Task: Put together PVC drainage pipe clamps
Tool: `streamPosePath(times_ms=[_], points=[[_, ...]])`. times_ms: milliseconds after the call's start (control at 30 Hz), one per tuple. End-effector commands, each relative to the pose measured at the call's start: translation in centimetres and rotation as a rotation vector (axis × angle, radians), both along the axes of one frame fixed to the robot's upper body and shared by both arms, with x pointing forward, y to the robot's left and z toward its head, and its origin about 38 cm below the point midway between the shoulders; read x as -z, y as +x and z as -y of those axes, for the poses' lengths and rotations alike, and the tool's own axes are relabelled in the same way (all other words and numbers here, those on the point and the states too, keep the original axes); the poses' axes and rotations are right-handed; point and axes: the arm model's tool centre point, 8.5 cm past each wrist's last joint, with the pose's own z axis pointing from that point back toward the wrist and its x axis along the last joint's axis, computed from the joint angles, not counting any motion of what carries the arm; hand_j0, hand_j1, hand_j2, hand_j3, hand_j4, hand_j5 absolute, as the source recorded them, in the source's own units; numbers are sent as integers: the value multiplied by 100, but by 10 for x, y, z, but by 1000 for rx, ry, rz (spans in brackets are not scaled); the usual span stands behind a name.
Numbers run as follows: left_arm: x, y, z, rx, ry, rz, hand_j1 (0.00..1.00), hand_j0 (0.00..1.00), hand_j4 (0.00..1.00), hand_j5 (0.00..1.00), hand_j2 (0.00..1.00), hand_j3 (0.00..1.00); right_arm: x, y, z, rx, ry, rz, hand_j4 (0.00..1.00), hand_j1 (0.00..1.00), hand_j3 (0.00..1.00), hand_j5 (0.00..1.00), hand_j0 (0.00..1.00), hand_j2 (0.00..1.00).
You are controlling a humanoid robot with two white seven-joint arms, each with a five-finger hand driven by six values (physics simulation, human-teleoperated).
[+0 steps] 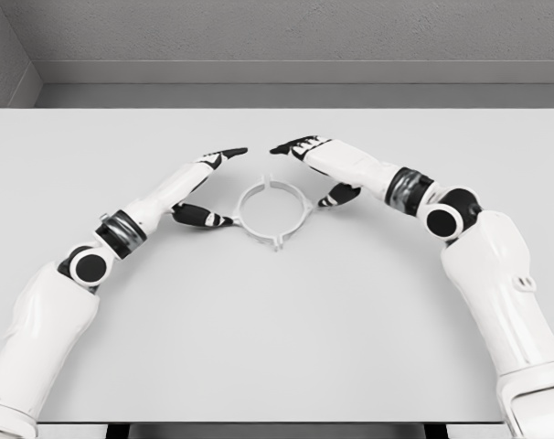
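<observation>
One clamp ring, two hands, one table.

The pipe clamp ring at the frame's centre is white against the pale grey table. Both arms are white with black-and-grey banded wrists and black joint discs; the left hand and right hand are white with black fingers. The upper wall is speckled grey.
</observation>
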Motion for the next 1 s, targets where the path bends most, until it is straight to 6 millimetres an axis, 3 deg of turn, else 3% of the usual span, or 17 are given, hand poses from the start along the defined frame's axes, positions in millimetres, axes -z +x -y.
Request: streamPosePath(times_ms=[0,100,133,300,400,467,567,667,700,733,800,967], points=[[-1,0,2,1,-10,0,100,100,100,100,100,100,-9,5,28,56,6,15,100,100,100,100,100,100],[1,-1,8,8,-20,-5,100,100,100,100,100,100,-30,7,82,145,1,66,100,100,100,100,100,100],[1,-1,8,8,-20,-5,100,100,100,100,100,100,-46,2,102,177,9,119,100,100,100,100,100,100],[1,-1,9,9,-21,-5,100,100,100,100,100,100,-70,-66,182,318,87,258,100,100,100,100,100,100],[1,-1,8,8,-21,-6,100,100,100,100,100,100,-75,-92,207,385,97,294,100,100,100,100,100,100],[1,-1,8,8,-21,-6,100,100,100,100,100,100,-72,-96,209,389,109,288,100,100,100,100,100,100],[0,5,-16,-34,3,-12,100,100,100,100,100,100,-63,-101,211,393,101,265,100,100,100,100,100,100],[-19,23,-65,-116,54,7,100,100,100,100,100,100,-53,-105,213,358,57,148,100,100,100,100,100,100],[-27,25,-100,-184,69,15,100,100,100,100,100,100,-55,-106,213,352,86,150,100,100,100,100,100,100],[-37,29,-120,-234,58,33,100,100,100,100,100,100,-55,-106,213,352,86,150,100,100,100,100,100,100],[-30,27,-143,-296,46,4,100,100,100,100,100,100,-55,-106,213,352,86,150,100,100,100,100,100,100],[-65,27,-192,-382,68,67,100,100,100,100,100,100,-56,-106,213,351,87,151,100,100,100,100,100,100]])
